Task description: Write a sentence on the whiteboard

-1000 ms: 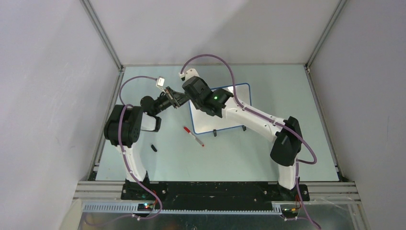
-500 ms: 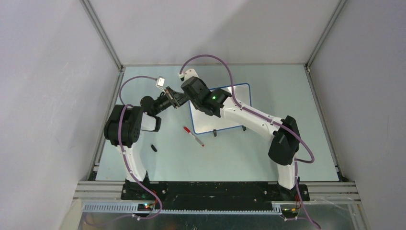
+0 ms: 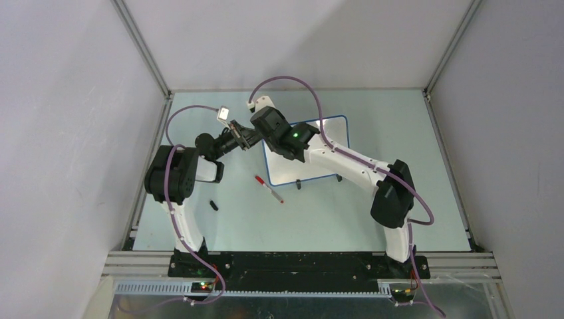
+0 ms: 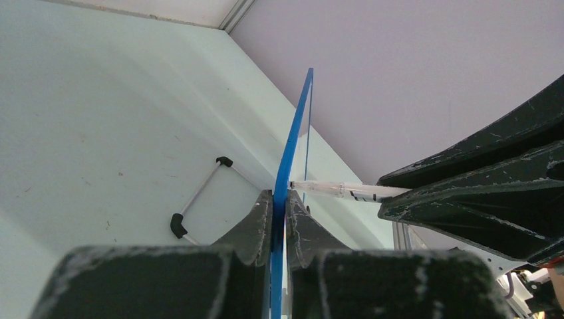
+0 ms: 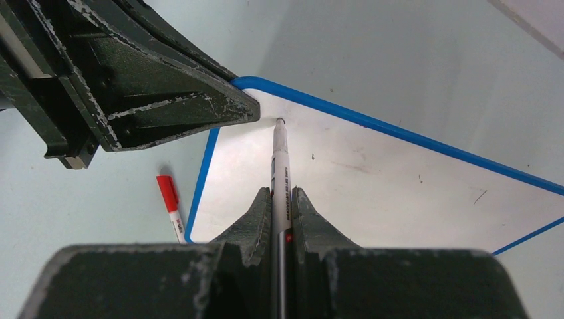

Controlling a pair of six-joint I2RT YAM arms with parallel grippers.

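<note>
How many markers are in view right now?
2. One marker is clamped in the right gripper, its tip at the whiteboard's corner. The red-capped marker lies on the table beside the board. Arms could hide others.

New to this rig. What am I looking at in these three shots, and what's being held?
Two robot arms are bolted at the near edge of a table. The wide shot looks down from above and behind them; the other two come from a camera on each wrist. The left tool clamps the blue rim of a whiteboard. The right tool grips a marker, tip at the board's corner; no writing shows there. Loose on the table: a red-capped pen and a black piece, perhaps a cap.
</note>
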